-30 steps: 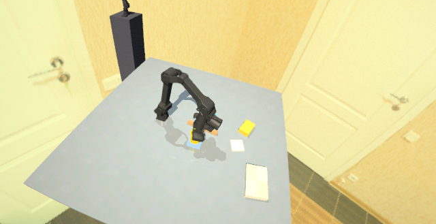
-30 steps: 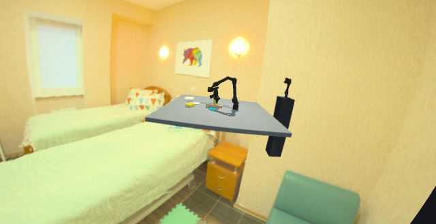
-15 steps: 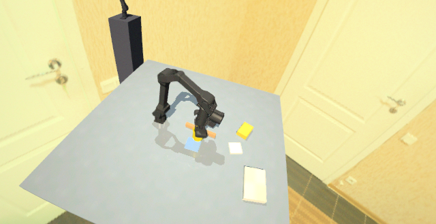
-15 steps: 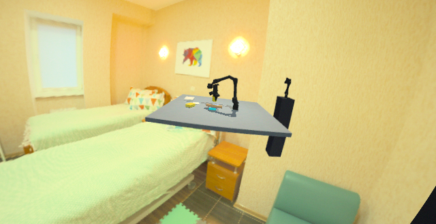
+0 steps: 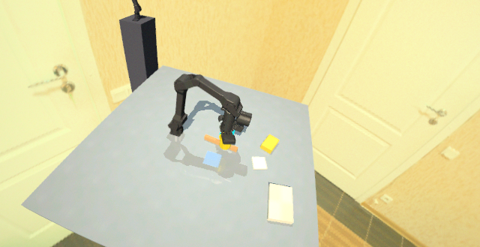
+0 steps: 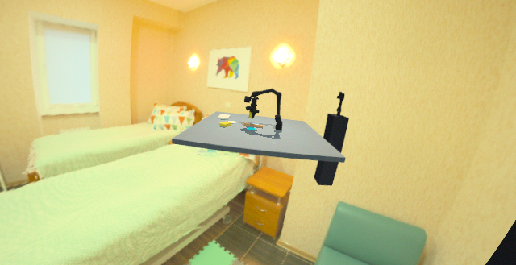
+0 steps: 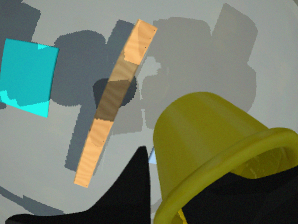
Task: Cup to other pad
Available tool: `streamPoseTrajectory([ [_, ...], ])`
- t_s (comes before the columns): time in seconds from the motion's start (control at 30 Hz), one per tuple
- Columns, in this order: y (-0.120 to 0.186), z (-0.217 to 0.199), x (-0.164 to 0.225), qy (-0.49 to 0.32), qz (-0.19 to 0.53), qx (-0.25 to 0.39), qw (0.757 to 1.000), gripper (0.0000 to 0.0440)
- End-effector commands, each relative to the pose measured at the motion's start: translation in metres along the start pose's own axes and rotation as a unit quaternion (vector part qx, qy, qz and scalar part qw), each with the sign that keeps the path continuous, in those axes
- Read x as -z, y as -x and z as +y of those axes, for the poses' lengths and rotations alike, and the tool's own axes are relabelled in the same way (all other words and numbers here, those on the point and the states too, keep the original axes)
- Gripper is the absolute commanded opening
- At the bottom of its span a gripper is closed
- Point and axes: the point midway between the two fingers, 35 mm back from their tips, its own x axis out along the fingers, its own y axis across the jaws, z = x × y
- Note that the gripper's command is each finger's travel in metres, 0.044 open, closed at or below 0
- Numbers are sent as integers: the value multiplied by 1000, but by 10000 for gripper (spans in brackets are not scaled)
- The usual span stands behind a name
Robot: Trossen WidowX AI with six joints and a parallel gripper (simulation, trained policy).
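The yellow cup (image 5: 224,146) (image 6: 251,115) (image 7: 200,130) hangs in the air above the orange bar. My gripper (image 5: 227,137) (image 6: 252,110) is shut on its wall; one black finger is outside the cup, and the other reaches into its mouth. In the wrist view the cup's mouth faces the lower right; the marbles cannot be seen. The light blue pad (image 5: 212,159) lies on one side of the bar, with only a sliver showing in the wrist view. The cyan pad (image 6: 251,129) (image 7: 27,77) lies on the other side, mostly behind the arm in the top view.
A long orange bar (image 5: 211,139) (image 6: 254,125) (image 7: 140,40) lies on the grey table (image 5: 131,187) between the pads, below the cup. A yellow block (image 5: 269,144) (image 6: 225,124), a small white tile (image 5: 259,163) and a larger cream-white slab (image 5: 280,203) (image 6: 224,116) lie to one side.
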Motion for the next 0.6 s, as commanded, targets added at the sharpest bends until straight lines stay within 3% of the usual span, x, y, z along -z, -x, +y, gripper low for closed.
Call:
streamPoseTrajectory([
  [0.0,6,8,-12,7,-15,5,1000,0],
  [0.57,12,55,-45,36,-53,14,998,0],
])
